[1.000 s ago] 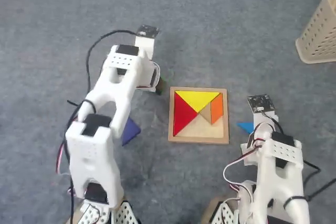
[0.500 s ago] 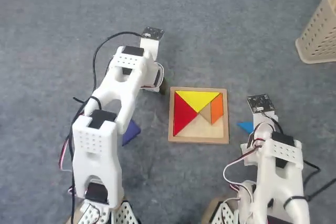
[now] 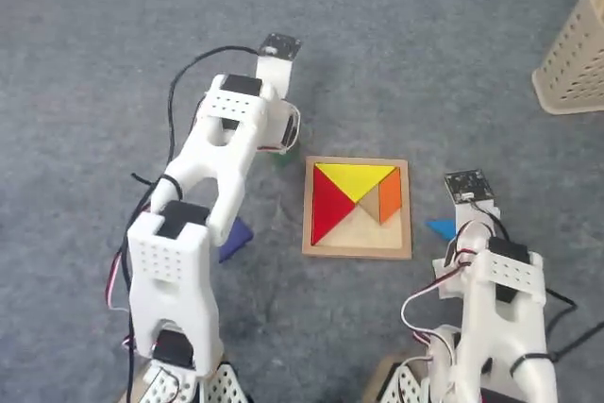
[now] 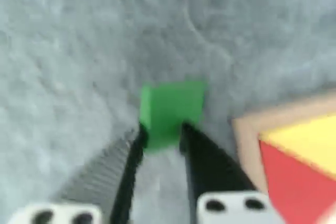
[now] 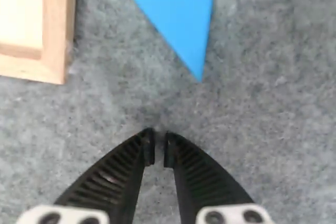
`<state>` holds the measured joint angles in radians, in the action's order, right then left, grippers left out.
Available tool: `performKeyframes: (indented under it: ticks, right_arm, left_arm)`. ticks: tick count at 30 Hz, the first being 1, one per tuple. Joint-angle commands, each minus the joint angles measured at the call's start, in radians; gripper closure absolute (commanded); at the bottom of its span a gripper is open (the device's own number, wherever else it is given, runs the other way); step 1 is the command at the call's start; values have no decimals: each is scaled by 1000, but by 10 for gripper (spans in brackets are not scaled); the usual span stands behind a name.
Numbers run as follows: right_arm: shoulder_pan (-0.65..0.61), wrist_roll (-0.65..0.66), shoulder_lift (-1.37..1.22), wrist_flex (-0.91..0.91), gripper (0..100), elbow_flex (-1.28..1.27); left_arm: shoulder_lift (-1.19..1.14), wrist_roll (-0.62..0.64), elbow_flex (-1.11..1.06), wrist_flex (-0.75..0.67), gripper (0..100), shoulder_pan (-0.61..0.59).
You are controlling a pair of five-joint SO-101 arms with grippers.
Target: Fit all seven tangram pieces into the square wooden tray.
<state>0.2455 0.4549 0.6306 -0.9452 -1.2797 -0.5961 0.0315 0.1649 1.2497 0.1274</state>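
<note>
Left gripper [image 4: 160, 132]: my fingers [image 4: 202, 163] were closing on the green piece [image 4: 170, 108], just beside the tray [image 4: 247, 128] corner, still on the table; next called for turning it to fit the bare wood; right gripper [image 5: 156, 148] all but closed, empty, by the blue triangle [image 5: 181, 17].

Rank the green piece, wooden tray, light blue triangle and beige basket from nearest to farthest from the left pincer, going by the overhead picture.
1. green piece, right under the left pincer itself.
2. wooden tray, just to its right.
3. light blue triangle, beyond the tray's right edge.
4. beige basket, at the far right edge of the table.
</note>
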Motion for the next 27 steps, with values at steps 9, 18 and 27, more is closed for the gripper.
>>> performKeyframes:
  ticks: [9,18,27]
  right_arm:
    - [25,14,21,30,943,-3]
    - [24,17,21,30,943,-8]
    - [24,17,21,30,943,-8]
  left_arm:
    - [141,-21,-5,109,974,-2]
    - [160,-28,19,-15,760,-6]
    - [-29,-155,53,-152,754,-25]
